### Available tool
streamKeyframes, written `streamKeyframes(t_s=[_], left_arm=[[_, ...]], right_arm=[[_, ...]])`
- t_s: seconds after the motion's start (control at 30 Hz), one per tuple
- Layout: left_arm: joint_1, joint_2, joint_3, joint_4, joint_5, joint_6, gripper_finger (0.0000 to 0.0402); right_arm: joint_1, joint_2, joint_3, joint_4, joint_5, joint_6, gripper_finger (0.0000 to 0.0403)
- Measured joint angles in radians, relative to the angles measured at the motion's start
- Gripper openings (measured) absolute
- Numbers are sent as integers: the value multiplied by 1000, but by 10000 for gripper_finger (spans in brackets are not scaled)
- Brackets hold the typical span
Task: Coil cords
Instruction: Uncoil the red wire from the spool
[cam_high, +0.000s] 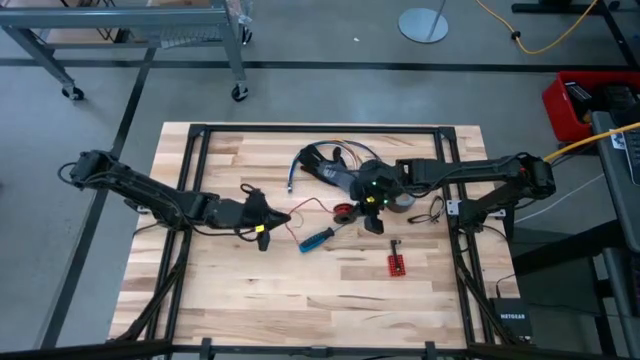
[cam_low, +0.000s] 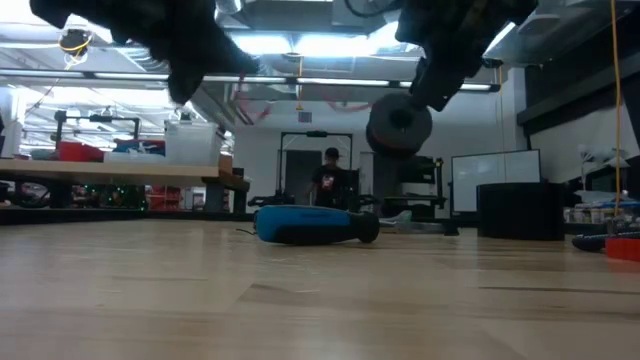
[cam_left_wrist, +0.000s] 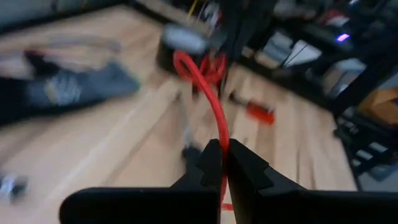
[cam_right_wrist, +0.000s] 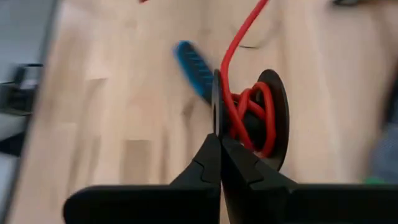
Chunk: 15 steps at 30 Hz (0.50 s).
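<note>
A small black spool (cam_right_wrist: 273, 118) with red wire wound on it hangs above the table, and also shows in the low view (cam_low: 400, 122). My right gripper (cam_right_wrist: 219, 140), near the table's middle (cam_high: 358, 207), is shut on the spool. The red wire (cam_high: 312, 205) runs in a bow from the spool to my left gripper (cam_left_wrist: 222, 155), which is shut on it just left of the middle (cam_high: 284, 217). A bundle of dark cords (cam_high: 322, 163) lies on the table behind them. My left gripper pinches the red wire (cam_left_wrist: 221, 138) between its two fingertips, a single strand. The wire rises from the fingers and arcs over to the spool (cam_left_wrist: 198, 62), lifted off the table. My right gripper pinches the rim of one spool flange (cam_right_wrist: 216, 115) between its two fingertips. The spool is lifted clear of the table, and the red wire (cam_right_wrist: 239, 37) leaves it toward the left gripper.
A blue-handled screwdriver (cam_high: 318, 238) lies just in front of the wire, and also shows in the low view (cam_low: 310, 225). A grey tape roll (cam_high: 406, 203) and a dark cord loop (cam_high: 436, 208) lie under the right arm. A small red part (cam_high: 397, 264) lies nearer the front.
</note>
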Motion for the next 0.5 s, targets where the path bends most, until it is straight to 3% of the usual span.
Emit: streamKeyframes(t_s=[0.2, 0.5], left_arm=[[44, -7, 1, 189, 2, 174, 0], [126, -7, 2, 347, 2, 324, 0]], right_arm=[[12, 14, 0, 140, -223, -9, 0], [80, 29, -1, 513, -303, -12, 0]])
